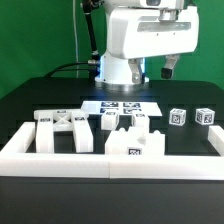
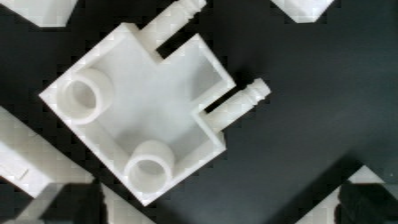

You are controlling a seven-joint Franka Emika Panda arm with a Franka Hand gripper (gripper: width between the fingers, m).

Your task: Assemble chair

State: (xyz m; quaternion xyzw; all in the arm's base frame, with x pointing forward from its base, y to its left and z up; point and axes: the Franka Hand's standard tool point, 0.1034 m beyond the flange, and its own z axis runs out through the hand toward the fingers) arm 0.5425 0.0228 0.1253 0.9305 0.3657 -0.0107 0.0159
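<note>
Jaws stand spread above the chair panel (image 2: 151, 108), not touching it.

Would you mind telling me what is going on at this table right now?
The Panda arm hangs above the black table, with its gripper open and holding nothing. The chair parts lie loose and unjoined inside the white border wall: a cross-braced frame, two small tagged blocks and some blocky pieces in the middle. The wrist view looks down on a flat panel with two pegs and two round sockets. It is untouched.
</note>
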